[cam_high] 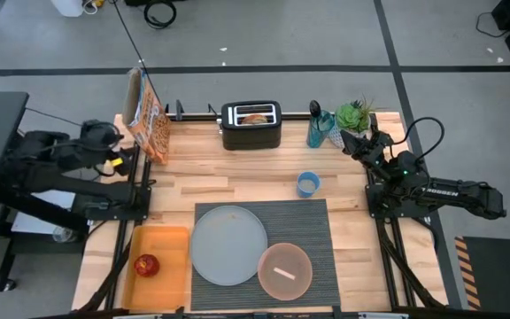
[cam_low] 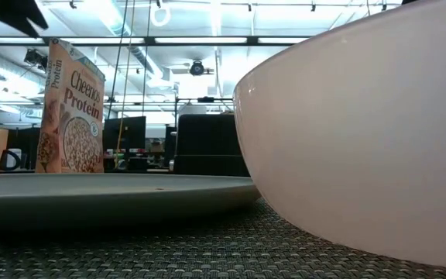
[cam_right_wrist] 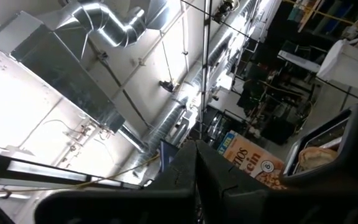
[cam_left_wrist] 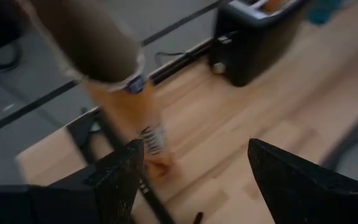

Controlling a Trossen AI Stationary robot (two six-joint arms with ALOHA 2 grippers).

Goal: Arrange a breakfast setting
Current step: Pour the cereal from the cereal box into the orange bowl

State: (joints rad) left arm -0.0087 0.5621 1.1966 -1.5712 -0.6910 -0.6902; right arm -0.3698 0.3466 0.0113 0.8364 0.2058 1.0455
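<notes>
High view overhead, low view tabletop – both show cereal box (cam_high: 149,120).

Both arms pulled back at the sides.
Left gripper (cam_left_wrist: 191,180) sits high with jaws spread wide; right gripper (cam_right_wrist: 197,180) points upward, jaws pressed together.

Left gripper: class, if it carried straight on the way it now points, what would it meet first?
Most likely the cereal box. The left gripper is open, and the box stands just ahead, slightly off-centre between its fingers. The black toaster lies farther along the table. Depth is unclear, so it might only graze the box.
</notes>
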